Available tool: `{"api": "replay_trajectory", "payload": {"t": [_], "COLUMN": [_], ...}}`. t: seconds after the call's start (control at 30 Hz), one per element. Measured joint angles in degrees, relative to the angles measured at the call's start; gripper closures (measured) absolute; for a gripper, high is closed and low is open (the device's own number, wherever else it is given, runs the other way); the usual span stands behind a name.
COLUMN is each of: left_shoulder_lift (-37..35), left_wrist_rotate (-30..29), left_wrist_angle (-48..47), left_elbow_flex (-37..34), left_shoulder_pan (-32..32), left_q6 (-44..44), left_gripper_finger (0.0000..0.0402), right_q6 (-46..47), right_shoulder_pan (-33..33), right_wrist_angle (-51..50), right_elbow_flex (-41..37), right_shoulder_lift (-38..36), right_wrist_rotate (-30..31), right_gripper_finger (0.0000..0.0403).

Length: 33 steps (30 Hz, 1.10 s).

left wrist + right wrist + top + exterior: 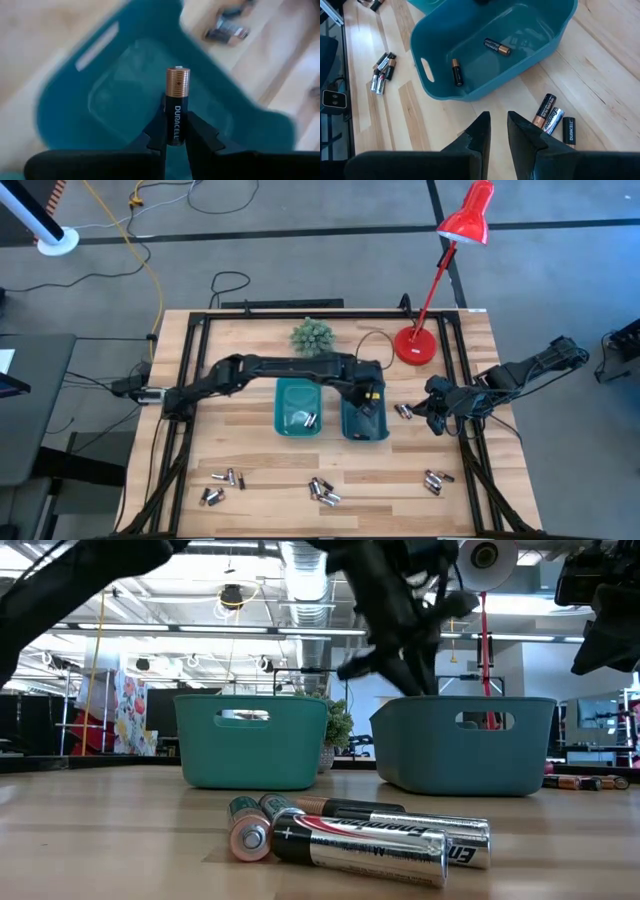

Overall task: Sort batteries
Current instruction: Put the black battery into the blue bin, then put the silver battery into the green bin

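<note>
While the wooden table (pixel 250 460) takes up most of what I can see, the two dark arms come next in size. The left arm stretches across the middle, ending over the right-hand teal bin (pixel 365 425). The right arm sits by the table's right edge.

Two teal bins stand side by side at the table's centre. The left-hand bin (pixel 297 408) holds a few cells. The right-hand one has two copper-topped batteries (pixel 497 47) lying apart on its floor.

A red desk lamp (pixel 440 280) stands at the back right, with a small green plant (pixel 312 336) behind the bins.

The left gripper (pixel 175 137) hangs above the right-hand bin, its fingers clamped on a black and copper Duracell cell (pixel 177 102), which stands upright between them, copper end up.

The right gripper (pixel 498 125) hovers over bare wood just beside that bin, fingers a little apart and holding nothing. Three loose batteries (pixel 554 121) lie close together near it.

More batteries are scattered in small clusters along the front: one at the left (pixel 222 480), one at the centre (pixel 322 491), and one at the right (pixel 434 480).
</note>
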Motion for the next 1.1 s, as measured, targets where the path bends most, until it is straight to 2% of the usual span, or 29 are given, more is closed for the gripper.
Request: {"api": "replay_trajectory", "payload": {"t": [0.17,0.5,0.8,0.93,1.1], "left_shoulder_lift": [2.1,2.1,2.1,2.1,2.1], "left_wrist_rotate": [1.8,1.8,1.8,5.0,12.0], "left_wrist_angle": [-1.5,-1.6,-1.6,-1.7,-3.2], "left_elbow_flex": [0.0,0.0,0.0,0.0,0.0], "left_shoulder_pan": [-0.3,-0.3,-0.1,1.0,2.9], "left_q6": [-1.3,-3.2,-0.7,-0.3,-1.9], "left_gripper_finger": [0.036,0.0297,0.0282,0.0281,0.0281], "right_q6": [0.0,0.0,0.0,-0.1,-0.1], "right_shoulder_pan": [0.0,0.0,0.0,0.0,0.0], "right_wrist_angle": [0.0,0.0,0.0,0.0,0.0], "right_elbow_flex": [0.0,0.0,0.0,0.0,0.0], "right_shoulder_lift": [0.0,0.0,0.0,0.0,0.0], "right_wrist_rotate": [0.0,0.0,0.0,0.0,0.0], "right_gripper_finger": [0.032,0.032,0.032,0.032,0.032]}}
